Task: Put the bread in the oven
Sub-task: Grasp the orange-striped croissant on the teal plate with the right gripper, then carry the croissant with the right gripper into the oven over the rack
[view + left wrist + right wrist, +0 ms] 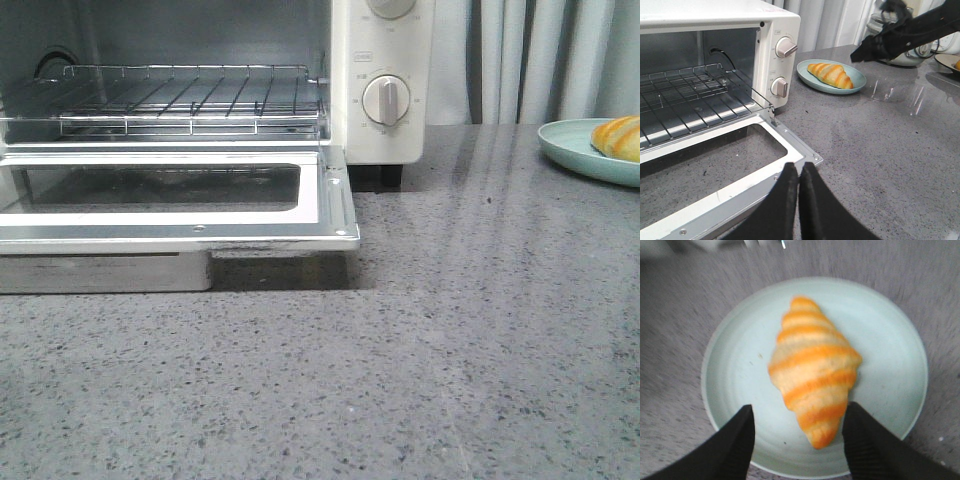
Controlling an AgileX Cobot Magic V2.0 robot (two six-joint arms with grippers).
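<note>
The bread (812, 370), an orange and cream striped croissant, lies on a pale green plate (735, 365). My right gripper (799, 412) is open just above the plate, with the bread's near tip between its fingers, apart from both. The bread (620, 137) and plate (575, 150) sit at the front view's far right, and both also show in the left wrist view, bread (831, 75) and plate (857, 80). The cream oven (380, 60) stands at the left with its glass door (180, 225) folded down and its wire rack (190, 100) bare. My left gripper (798, 167) is shut and empty over the door's corner (810, 159).
The oven's dials (385, 100) face the front. A metal tray (100, 272) sits under the open door. My right arm (905, 35) reaches over the counter. A white pot (905, 59) and another dish (947, 61) stand far right. Curtains hang behind.
</note>
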